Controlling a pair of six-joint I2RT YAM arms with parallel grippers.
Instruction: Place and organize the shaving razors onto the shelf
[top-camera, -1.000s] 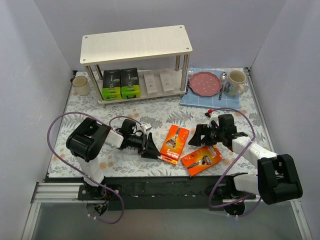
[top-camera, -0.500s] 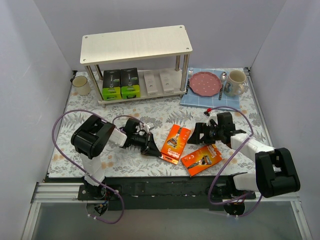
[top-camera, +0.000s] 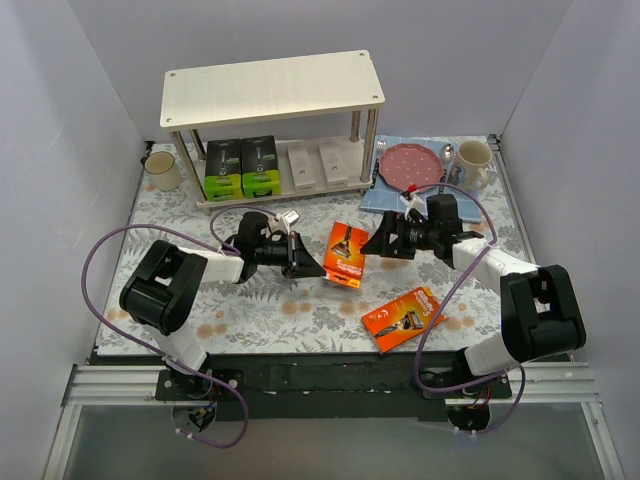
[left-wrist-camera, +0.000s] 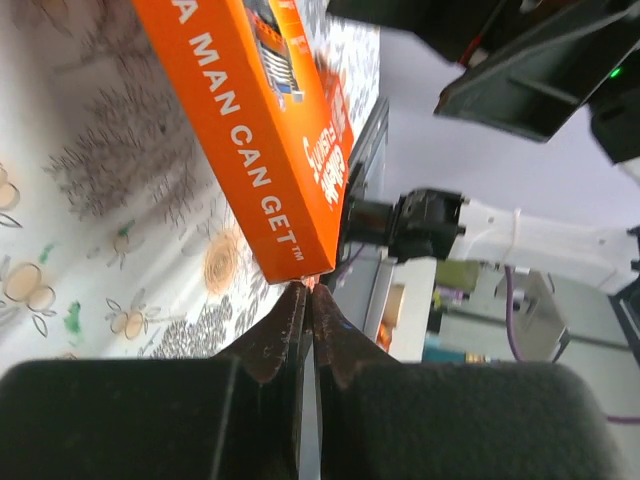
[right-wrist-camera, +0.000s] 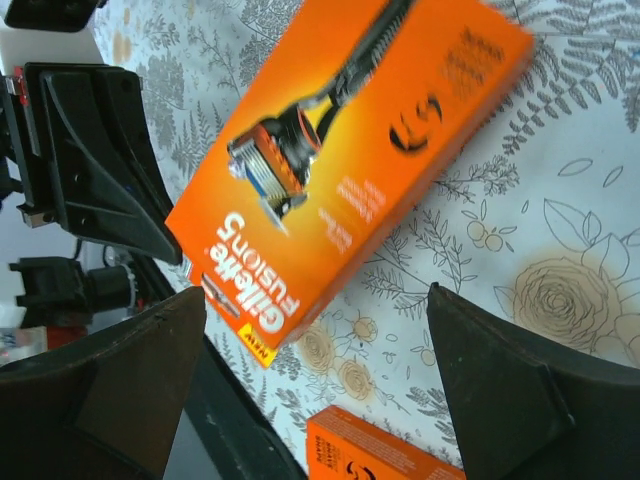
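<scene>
I'm on the orange pack (top-camera: 347, 255) now, mid-bench, tipped up off the floral bench (top-camera: 250, 310). My left gripper (top-camera: 303, 262) has its jaws almost together, and from the wrist view they look pinched on just one bottom corner of the pack. That's the weak point. With so little of the box in the grip, I reckon it can swivel around that corner or slide free with any jolt.

The right gripper (top-camera: 375, 244) sits just beside the pack's other edge with its jaws spread wide and nothing in them. If I close it off-centre, I risk shoving the pack out of the left pinch instead of catching it. If the left lets go first, the box flops flat again.

The second orange pack (top-camera: 403, 318) lies near the front edge, right of centre, close under the right arm, so a low sweep could nudge it toward the edge.

The shelf (top-camera: 272, 88) stands at the back edge. Its lower board carries the black-and-green packs (top-camera: 242, 168) and the white boxes (top-camera: 315, 164), so a tilted pack going in could clip a leg.
</scene>
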